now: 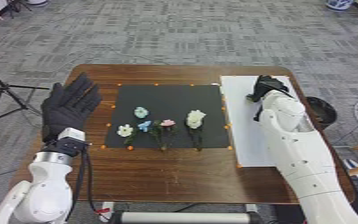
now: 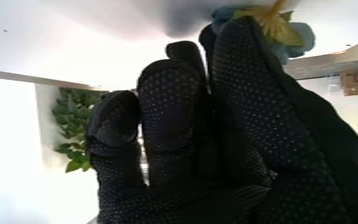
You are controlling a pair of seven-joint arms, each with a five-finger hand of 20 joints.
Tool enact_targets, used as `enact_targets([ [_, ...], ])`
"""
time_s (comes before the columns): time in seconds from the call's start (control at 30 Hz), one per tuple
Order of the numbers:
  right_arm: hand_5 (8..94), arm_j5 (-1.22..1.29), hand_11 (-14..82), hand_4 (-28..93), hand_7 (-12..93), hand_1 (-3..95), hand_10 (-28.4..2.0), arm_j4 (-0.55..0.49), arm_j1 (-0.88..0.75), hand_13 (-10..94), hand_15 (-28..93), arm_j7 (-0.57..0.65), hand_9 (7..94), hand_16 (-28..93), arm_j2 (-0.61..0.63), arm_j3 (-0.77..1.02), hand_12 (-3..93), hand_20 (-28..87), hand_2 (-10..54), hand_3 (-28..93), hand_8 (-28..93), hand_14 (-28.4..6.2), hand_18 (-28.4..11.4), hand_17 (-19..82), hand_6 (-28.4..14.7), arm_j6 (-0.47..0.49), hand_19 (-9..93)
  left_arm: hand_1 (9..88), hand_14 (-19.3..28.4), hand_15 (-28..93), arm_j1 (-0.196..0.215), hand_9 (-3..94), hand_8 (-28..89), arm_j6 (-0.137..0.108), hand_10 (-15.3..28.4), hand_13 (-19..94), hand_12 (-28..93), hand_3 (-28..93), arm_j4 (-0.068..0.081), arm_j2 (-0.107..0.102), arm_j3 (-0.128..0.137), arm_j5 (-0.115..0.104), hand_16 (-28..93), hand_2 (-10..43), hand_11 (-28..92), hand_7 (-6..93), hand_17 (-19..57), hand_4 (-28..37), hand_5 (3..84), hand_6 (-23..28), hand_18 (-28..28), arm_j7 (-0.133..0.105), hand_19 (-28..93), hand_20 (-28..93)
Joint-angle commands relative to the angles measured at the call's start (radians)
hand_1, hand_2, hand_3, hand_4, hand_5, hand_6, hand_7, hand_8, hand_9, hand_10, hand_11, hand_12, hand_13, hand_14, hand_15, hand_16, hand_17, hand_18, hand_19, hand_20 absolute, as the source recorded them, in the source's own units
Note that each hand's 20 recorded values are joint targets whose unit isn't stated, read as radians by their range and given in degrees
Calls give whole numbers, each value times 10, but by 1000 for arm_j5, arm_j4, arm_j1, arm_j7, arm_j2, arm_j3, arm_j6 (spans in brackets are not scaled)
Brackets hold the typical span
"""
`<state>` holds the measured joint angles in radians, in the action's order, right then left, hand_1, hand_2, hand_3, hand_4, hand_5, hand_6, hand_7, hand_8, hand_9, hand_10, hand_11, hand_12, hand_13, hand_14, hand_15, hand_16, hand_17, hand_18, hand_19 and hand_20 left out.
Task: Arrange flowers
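Being pinched by the right hand (image 1: 267, 85) at two o'clock, a blue flower (image 2: 301, 39) is likely meant for the black mat; the left hand (image 1: 66, 112) is kept spread-fingered.

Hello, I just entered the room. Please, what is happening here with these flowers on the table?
The robot is arranging flowers. Its right robot hand is over the white board and holds a blue flower at the fingertips. More flowers, in white, pink and blue, lie on the black mat. The left robot hand is open at the left side of the table and holds nothing.
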<state>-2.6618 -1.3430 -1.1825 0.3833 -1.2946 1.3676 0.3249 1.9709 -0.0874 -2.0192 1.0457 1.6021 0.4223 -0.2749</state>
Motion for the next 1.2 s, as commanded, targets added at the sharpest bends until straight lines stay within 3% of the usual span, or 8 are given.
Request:
enact_targets([
  [0.03, 719, 45, 139, -283, 419, 617, -93, -71, -45, 701, 648, -4, 668, 339, 37, -21, 150, 386, -95, 635, 10, -59, -182, 429, 1, -62, 860, 262, 143, 195, 11, 323, -84, 4, 128, 245, 86, 683, -4, 1, 5, -6, -21, 127, 161, 95, -67, -283, 444, 78, 143, -4, 327, 82],
  [0.43, 728, 209, 139, -283, 417, 602, -100, -422, -233, 704, 617, -9, 674, 363, 130, -69, 151, 389, -95, 689, 52, -53, -186, 429, -10, -116, 857, 261, 144, 197, 23, 322, -84, -5, 130, 245, 86, 684, -9, 5, 27, -7, -22, 127, 160, 94, -67, -283, 443, 78, 143, -10, 328, 83],
  [0.63, 731, 229, 143, -282, 409, 600, -101, -547, -355, 705, 599, -23, 679, 368, 113, -72, 152, 386, -95, 699, 61, -53, -188, 427, -13, -91, 853, 262, 142, 192, 9, 322, -84, -6, 130, 244, 86, 681, 2, -18, 41, 12, -24, 128, 161, 93, -67, -283, 444, 79, 143, -6, 328, 82],
  [0.77, 724, 219, 142, -280, 411, 598, -102, -576, -410, 701, 591, -15, 669, 374, 74, -81, 152, 383, -95, 701, 72, -51, -189, 423, -14, -57, 849, 261, 137, 183, 7, 322, -83, -9, 130, 243, 85, 682, 3, -16, 55, 12, -26, 129, 161, 92, -67, -283, 444, 79, 143, -4, 326, 81],
  [0.87, 720, 230, 140, -277, 413, 597, -105, -593, -441, 698, 588, -5, 663, 377, 59, -85, 152, 382, -95, 702, 74, -50, -189, 421, -14, -32, 848, 261, 136, 182, 3, 322, -83, -26, 131, 242, 85, 681, 3, -23, 48, 7, -25, 129, 160, 92, -67, -283, 444, 79, 143, 2, 326, 81],
  [0.93, 718, 219, 140, -276, 415, 597, -106, -612, -472, 698, 587, -35, 661, 377, 53, -80, 152, 382, -95, 702, 75, -49, -189, 420, -14, -11, 848, 260, 136, 183, 1, 322, -84, -23, 131, 241, 85, 681, 7, -28, 46, 6, -24, 130, 161, 92, -67, -283, 444, 79, 142, 7, 327, 81],
  [1.2, 712, 205, 140, -272, 421, 598, -108, -602, -479, 698, 585, -10, 660, 378, 1, -105, 153, 380, -95, 700, 73, -49, -189, 419, -15, -48, 848, 260, 136, 184, -4, 320, -83, -32, 130, 240, 85, 683, 7, -31, 33, 1, -22, 131, 161, 95, -67, -283, 444, 79, 141, 0, 326, 81],
])
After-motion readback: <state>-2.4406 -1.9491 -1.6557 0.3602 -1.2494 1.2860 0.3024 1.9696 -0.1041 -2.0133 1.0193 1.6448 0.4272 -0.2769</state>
